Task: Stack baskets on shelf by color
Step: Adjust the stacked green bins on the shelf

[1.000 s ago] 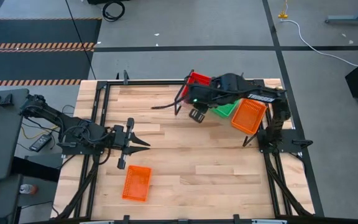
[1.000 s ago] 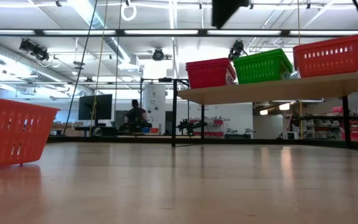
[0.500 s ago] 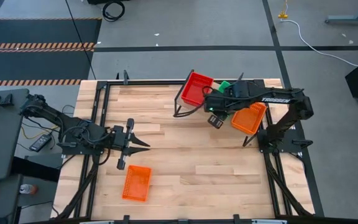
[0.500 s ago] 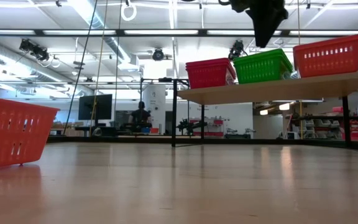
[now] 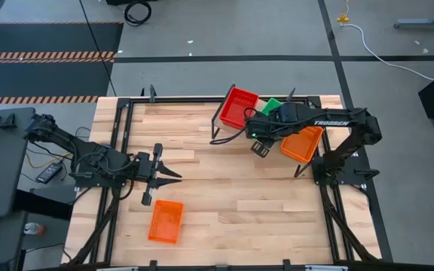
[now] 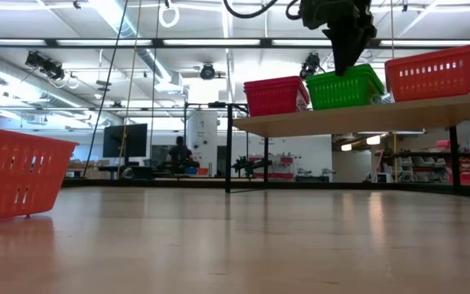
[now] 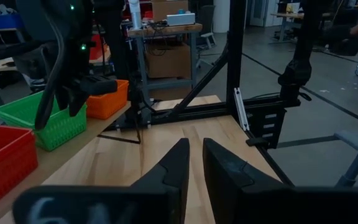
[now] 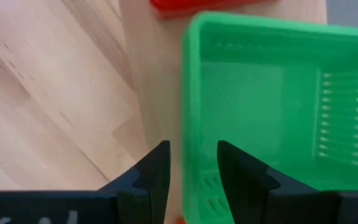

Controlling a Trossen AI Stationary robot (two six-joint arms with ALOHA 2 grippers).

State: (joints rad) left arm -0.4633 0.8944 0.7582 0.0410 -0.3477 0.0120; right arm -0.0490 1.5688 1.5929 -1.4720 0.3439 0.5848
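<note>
Baskets stand in two places. Nearest, one orange basket lies alone on the counter toward its near-left corner, untouched. Just beyond it the left gripper is held high over the counter near the left edge; its jaws stand slightly parted and hold nothing.

Farther off, toward the far-right corner, the shelf carries three stacks in a row: red basket, green basket and a second orange basket. How many baskets sit in each stack cannot be told.

The right gripper hangs directly above the near rim of the green basket, jaws narrowly parted and empty, one finger inside the rim line and one outside.

Judgement: the green placement appears complete, and the loose orange basket is the only one seen off the shelf. The next move calls for an arm to take that basket by its rim, carry it across the counter and set it squarely into the orange stack, clearing the shelf edge and the neighbouring green stack.
</note>
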